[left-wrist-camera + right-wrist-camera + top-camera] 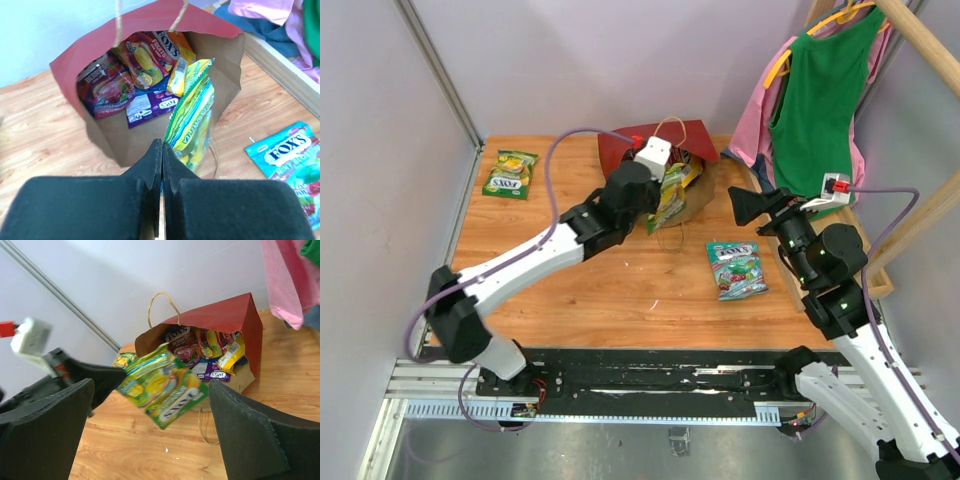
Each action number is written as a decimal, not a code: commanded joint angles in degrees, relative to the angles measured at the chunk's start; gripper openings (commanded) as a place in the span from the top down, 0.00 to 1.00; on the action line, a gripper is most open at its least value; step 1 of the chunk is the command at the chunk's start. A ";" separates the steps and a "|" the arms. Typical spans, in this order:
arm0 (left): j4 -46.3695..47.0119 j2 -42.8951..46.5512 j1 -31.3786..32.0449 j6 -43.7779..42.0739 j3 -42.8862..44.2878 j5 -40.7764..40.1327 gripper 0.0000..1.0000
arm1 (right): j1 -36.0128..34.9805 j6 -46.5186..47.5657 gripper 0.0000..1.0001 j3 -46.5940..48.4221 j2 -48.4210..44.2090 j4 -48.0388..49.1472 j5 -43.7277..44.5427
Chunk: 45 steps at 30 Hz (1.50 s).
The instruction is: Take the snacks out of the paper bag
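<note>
The red paper bag lies on its side at the back of the table, mouth facing me. My left gripper is shut on a green-yellow snack packet and holds it edge-up just outside the bag's mouth. In the left wrist view the jaws are closed on this packet. Purple, orange-red and yellow packets lie inside the bag. My right gripper is open and empty to the right of the bag. In its view the held packet hangs before the bag.
A teal-white packet lies on the table right of centre, also seen in the left wrist view. Another green-yellow packet lies at the far left. Green and pink garments hang on a wooden rack at the back right.
</note>
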<state>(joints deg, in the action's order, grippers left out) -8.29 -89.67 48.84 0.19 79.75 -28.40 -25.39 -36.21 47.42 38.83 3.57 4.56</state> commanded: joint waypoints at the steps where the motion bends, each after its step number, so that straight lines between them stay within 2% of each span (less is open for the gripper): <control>1: 2.53 10.92 0.04 4.29 -5.77 -0.52 0.99 | 0.69 -0.61 0.01 0.72 -0.62 2.66 0.03; 9: -0.46 25.14 -1.22 8.18 -16.96 -8.27 0.99 | 0.58 -2.46 0.01 1.75 1.63 3.92 -3.30; 15: -1.12 32.14 -12.25 17.11 -26.71 2.27 1.00 | 0.15 -4.15 0.01 4.49 6.78 3.42 -8.82; 22: 3.58 31.75 -28.50 26.00 -38.69 15.38 0.99 | -1.33 -2.91 0.01 3.19 5.78 4.69 -7.33; 28: 6.49 27.52 -36.86 30.19 -44.21 12.76 1.00 | -1.33 -1.35 0.01 2.10 4.04 4.36 -5.32; 32: 8.33 27.84 -39.31 30.62 -47.06 9.14 0.99 | -1.33 -1.43 0.01 1.74 4.54 4.58 -6.42; 41: 8.75 28.30 -47.59 32.45 -49.38 10.19 0.99 | -1.58 -5.20 0.01 0.74 5.86 6.30 -8.53; 45: 7.97 28.59 -48.77 33.10 -50.26 5.51 0.99 | -1.57 -5.12 0.01 0.31 4.94 6.46 -6.68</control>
<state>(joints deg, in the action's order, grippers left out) -0.67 -61.63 1.26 31.83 30.41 -18.41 -26.28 -40.60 48.07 45.19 7.51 -2.98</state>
